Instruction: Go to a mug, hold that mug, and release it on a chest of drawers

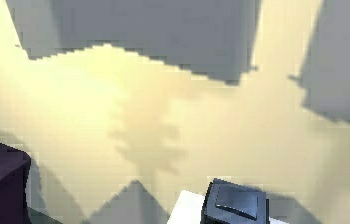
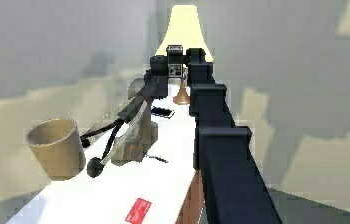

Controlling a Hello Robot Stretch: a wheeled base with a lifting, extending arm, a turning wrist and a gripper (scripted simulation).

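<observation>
Pincer near a tan cup on the worktop; whether it grips anything cannot be told; carrying and release judged outstanding.

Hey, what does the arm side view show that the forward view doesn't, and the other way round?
Arm side view: the arm, the gripper near a tan cup, a yellow-shaded lamp and a small red item, with a white tabletop under them. Forward view: a dark box on a white surface, and dark furniture at its lower left. Shared: the pale yellow wall. Whether the two white surfaces are one, I cannot tell.
</observation>
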